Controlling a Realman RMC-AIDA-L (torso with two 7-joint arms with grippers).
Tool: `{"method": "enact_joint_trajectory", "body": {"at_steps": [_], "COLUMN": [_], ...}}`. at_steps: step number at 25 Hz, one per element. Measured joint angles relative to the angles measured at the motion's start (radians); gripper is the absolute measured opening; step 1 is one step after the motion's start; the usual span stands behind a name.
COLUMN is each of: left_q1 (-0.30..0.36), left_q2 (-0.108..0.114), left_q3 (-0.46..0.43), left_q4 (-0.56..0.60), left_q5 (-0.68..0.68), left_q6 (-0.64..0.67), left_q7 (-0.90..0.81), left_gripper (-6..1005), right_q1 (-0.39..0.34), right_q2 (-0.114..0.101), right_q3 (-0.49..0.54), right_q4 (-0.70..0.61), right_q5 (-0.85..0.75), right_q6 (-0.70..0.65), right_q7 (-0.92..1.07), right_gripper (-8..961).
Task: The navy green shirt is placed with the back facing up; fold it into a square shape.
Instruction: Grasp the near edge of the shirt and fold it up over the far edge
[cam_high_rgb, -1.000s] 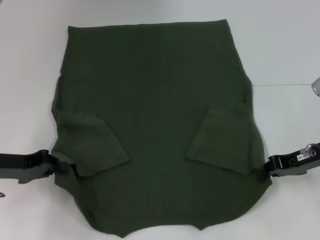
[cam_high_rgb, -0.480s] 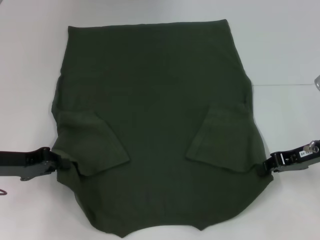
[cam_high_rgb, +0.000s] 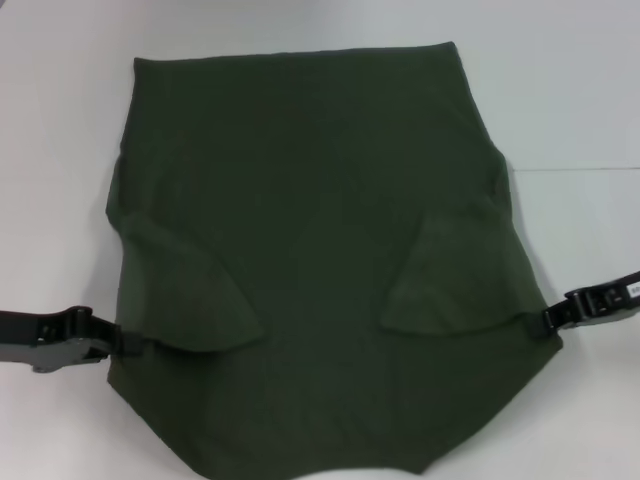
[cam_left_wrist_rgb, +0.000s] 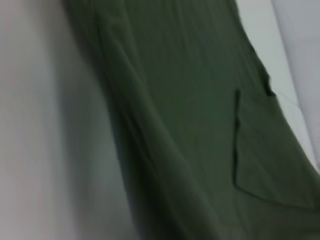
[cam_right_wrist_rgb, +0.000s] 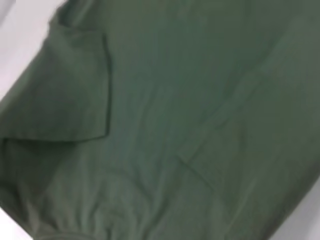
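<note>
The navy green shirt (cam_high_rgb: 320, 230) lies spread on the white table (cam_high_rgb: 570, 90), with both short sleeves folded inward, one at the left (cam_high_rgb: 190, 295) and one at the right (cam_high_rgb: 450, 280). My left gripper (cam_high_rgb: 122, 343) is shut on the shirt's left edge just below the folded sleeve. On the opposite edge, level with the other sleeve, my right gripper (cam_high_rgb: 548, 321) pinches the fabric. The near part of the shirt is stretched between them. Green fabric (cam_left_wrist_rgb: 190, 125) fills the left wrist view, and the shirt (cam_right_wrist_rgb: 165, 115) also fills the right wrist view.
A seam line in the table (cam_high_rgb: 580, 168) runs off to the right of the shirt. The shirt's neckline end reaches the bottom edge of the head view.
My right gripper has moved up, and the left has shifted a little nearer. The shirt's near part is pulled wider and tauter.
</note>
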Motion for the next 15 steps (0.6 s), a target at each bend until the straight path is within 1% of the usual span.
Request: {"method": "enact_joint_trajectory", "body": {"at_steps": [3,7,11,15], "left_q1": [0.006,0.008,0.012,0.026], "left_q2": [0.009,0.017,0.019,0.019], "left_q3": [0.0,0.006,0.005,0.001], "left_q4": [0.023,0.037,0.04,0.045], "left_q5": [-0.002,0.012,0.044,0.074], "left_q6": [0.07,0.142,0.194,0.26], "left_q7": [0.009,0.017,0.031,0.043], "left_gripper": [38,38,38,38], "right_q1": [-0.013,-0.026,-0.047,-0.082], "right_q2": [-0.006,-0.013,-0.019,-0.025], "right_q3": [0.018,0.028,0.038,0.084], "right_q4": [-0.031,-0.041,-0.041,-0.041], "right_q5": [0.0,0.0,0.0,0.0], "right_q6": [-0.056,-0.091,-0.135,-0.208], "right_q7": [-0.022,-0.037,-0.06,-0.103], "right_gripper": [70,72,74,77]}}
